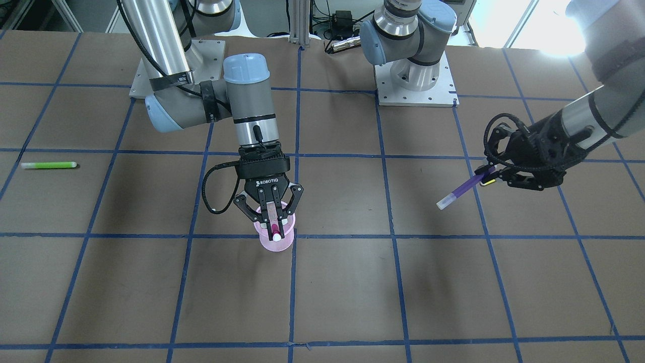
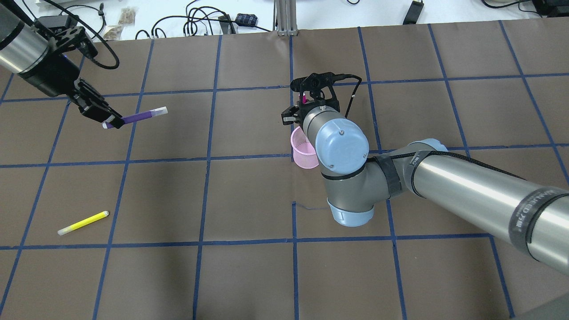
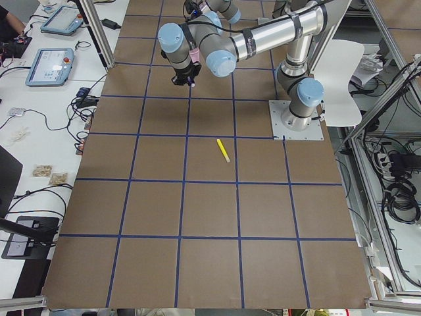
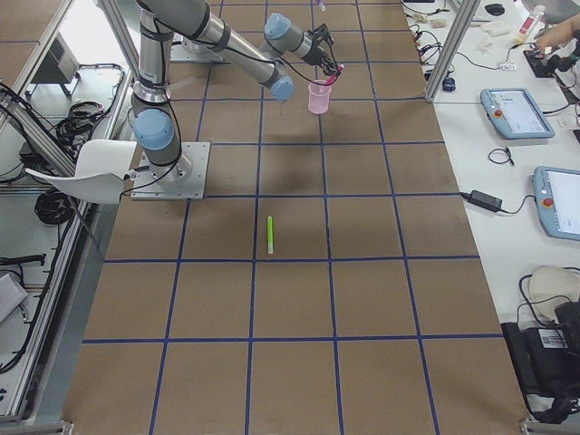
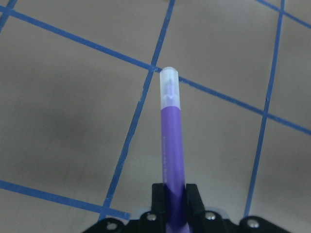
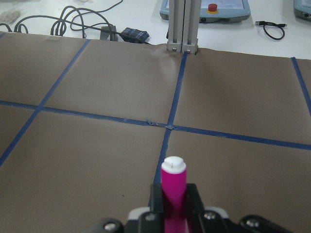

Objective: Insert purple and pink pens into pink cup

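Overhead exterior shows three pens, one pink cup (image 2: 303, 154): left pincer (image 2: 113, 122) clamps purple pen (image 2: 141, 116) (ten o'clock), right pincer (image 1: 272, 225) clamps pink pen (image 1: 275, 233) above it; yellow pen (image 2: 83, 222), eight o'clock.

Silver metal tubes (image 2: 466, 186), grey joints (image 1: 249, 103) and pale blue round caps (image 1: 245, 68) make up both arms. The right end effector (image 1: 272, 231) is black, with white ROBOTIQ lettering (image 1: 267, 181) just behind its fingers and a black cable (image 1: 205, 186) looping beside it. The left end effector (image 1: 489, 174) is black too, with cable coiled behind it. Further back, black straps (image 1: 207, 101) wrap the arms, which end at pale, screw-dotted plates (image 1: 443, 93)
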